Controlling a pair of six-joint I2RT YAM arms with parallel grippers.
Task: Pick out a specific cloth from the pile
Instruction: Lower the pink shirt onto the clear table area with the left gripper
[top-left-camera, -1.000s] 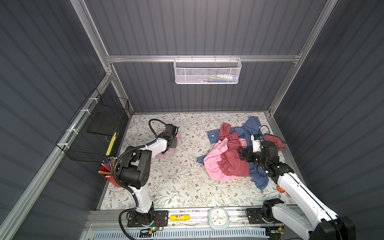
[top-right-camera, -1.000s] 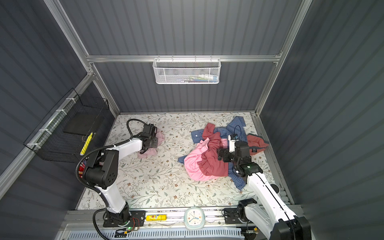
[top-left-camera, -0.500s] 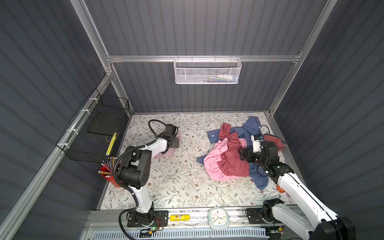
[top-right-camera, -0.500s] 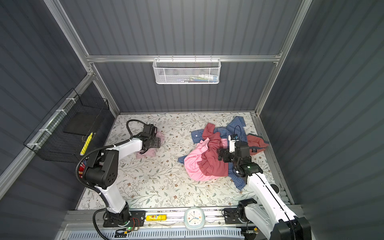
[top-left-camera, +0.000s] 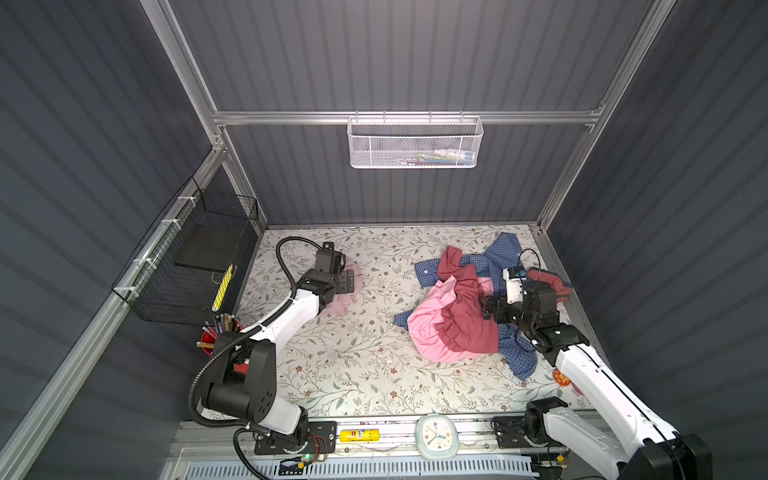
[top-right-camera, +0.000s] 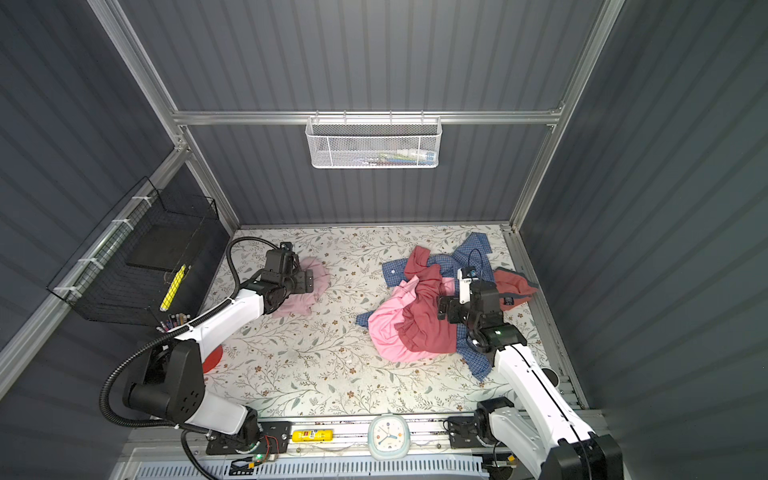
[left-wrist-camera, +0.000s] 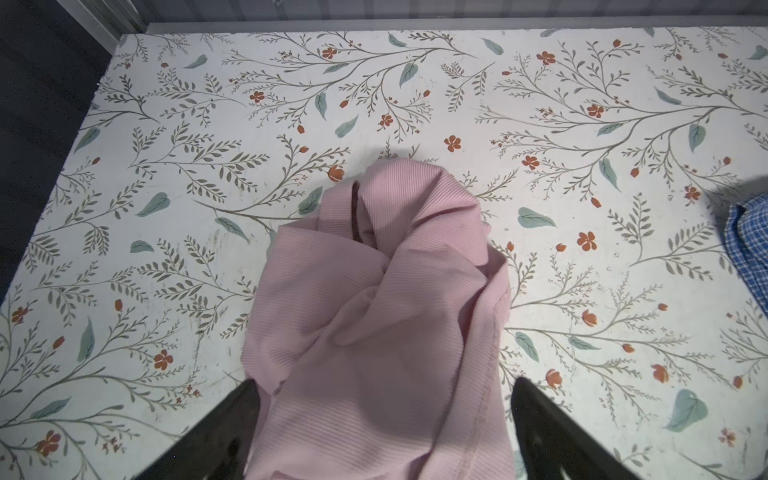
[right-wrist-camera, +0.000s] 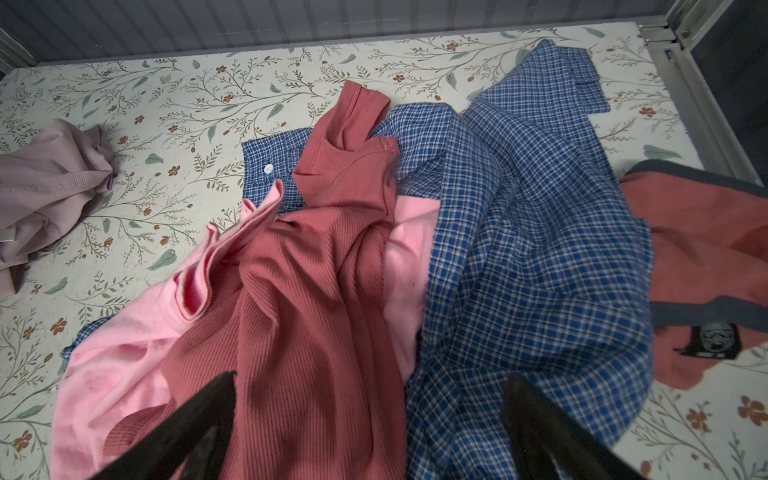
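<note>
The cloth (top-left-camera: 341, 304) (top-right-camera: 318, 272) (left-wrist-camera: 374, 291), pale dusty pink and ribbed, lies crumpled on the floral table at the far left, apart from the pile. My left gripper (top-left-camera: 347, 283) (top-right-camera: 308, 283) (left-wrist-camera: 382, 386) is open, its black fingers (left-wrist-camera: 232, 415) standing on either side of the cloth without pinching it. The pile (top-left-camera: 457, 328) (top-right-camera: 419, 328) (right-wrist-camera: 311, 270) of bright pink, dark red, blue-checked and salmon garments sits at the right. My right gripper (top-left-camera: 490, 309) (top-right-camera: 446, 309) (right-wrist-camera: 370, 382) hovers open over the pile's dark red and checked fabric. The pale cloth (right-wrist-camera: 50, 183) also shows in the right wrist view.
A black wire basket (top-left-camera: 195, 266) hangs on the left wall, with a red pencil cup (top-left-camera: 216, 332) below it. A white mesh basket (top-left-camera: 415, 141) hangs on the back rail. A clock (top-left-camera: 436, 432) and a yellow block (top-left-camera: 359, 435) sit on the front rail.
My left gripper has opened and let go of the pale pink cloth, which now rests on the table. The right arm and the pile have not moved.
</note>
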